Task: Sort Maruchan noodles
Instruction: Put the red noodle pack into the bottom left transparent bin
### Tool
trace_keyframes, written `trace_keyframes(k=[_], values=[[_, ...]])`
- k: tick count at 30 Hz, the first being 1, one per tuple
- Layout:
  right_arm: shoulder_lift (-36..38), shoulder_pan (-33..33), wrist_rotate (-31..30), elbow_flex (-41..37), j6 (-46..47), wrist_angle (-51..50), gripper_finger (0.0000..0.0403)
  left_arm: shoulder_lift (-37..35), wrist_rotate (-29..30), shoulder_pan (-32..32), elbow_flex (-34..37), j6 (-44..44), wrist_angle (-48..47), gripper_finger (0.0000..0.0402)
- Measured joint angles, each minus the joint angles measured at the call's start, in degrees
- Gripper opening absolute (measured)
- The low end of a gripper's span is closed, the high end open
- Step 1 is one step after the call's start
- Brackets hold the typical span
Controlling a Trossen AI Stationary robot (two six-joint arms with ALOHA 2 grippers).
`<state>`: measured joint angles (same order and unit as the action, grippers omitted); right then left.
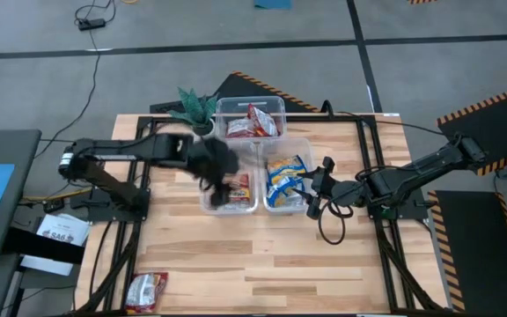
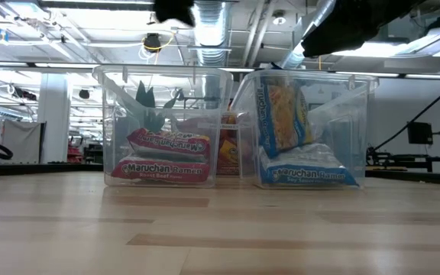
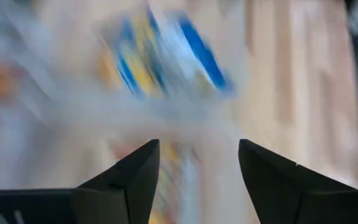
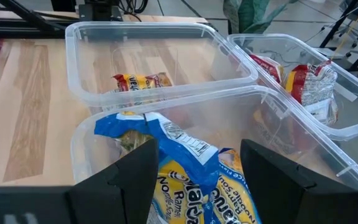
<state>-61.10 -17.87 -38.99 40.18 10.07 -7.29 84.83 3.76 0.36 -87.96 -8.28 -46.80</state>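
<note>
The left tool (image 1: 221, 187), fingers apart and empty, hangs over the left clear bin (image 1: 208, 204), where an orange packet (image 1: 238, 187) lies, blurred. The right tool (image 1: 316, 182), also apart, sits at the rim of the neighbouring bin (image 1: 304, 144) holding blue packets (image 1: 286, 175). A red packet (image 1: 146, 291) lies alone near the worktop's (image 1: 280, 264) open front edge.

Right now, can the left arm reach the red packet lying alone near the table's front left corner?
Probably yes: the red packet lies on open table, with nothing around it, on the left gripper's side.
</note>
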Motion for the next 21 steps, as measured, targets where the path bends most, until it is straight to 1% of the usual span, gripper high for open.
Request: trace_keyframes(k=[3,7,9,11,15,19,21], values=[[0.00,0.00,0.01,0.00,0.00,0.00,0.0248,-0.68,-1.78,-6.41,0.01,-11.10,-12.16,0.0208],[0.00,0.00,0.01,0.00,0.02,0.02,0.0248,-0.48,-0.55,-19.72,0.04,-28.07,-21.68,0.0208],[0.00,0.00,0.03,0.00,0.06,0.01,0.0248,0.29,0.96,-27.06,0.04,-37.43,-23.13,0.0208],[0.00,0.00,0.04,0.00,0.46,0.01,0.0248,1.24,4.07,-34.64,0.13,-47.44,-24.23,0.0208],[0.00,-0.02,0.06,0.00,0.46,0.00,0.0248,4.94,9.51,-47.36,0.11,-65.87,-24.88,0.0208],[0.00,0.00,0.06,0.00,0.48,0.07,0.0248,10.46,9.95,-54.50,0.11,-79.72,-26.03,0.0208],[0.00,0.00,0.06,0.00,0.48,0.09,0.0248,13.71,7.00,-56.18,0.11,-84.55,-27.06,0.0208]])
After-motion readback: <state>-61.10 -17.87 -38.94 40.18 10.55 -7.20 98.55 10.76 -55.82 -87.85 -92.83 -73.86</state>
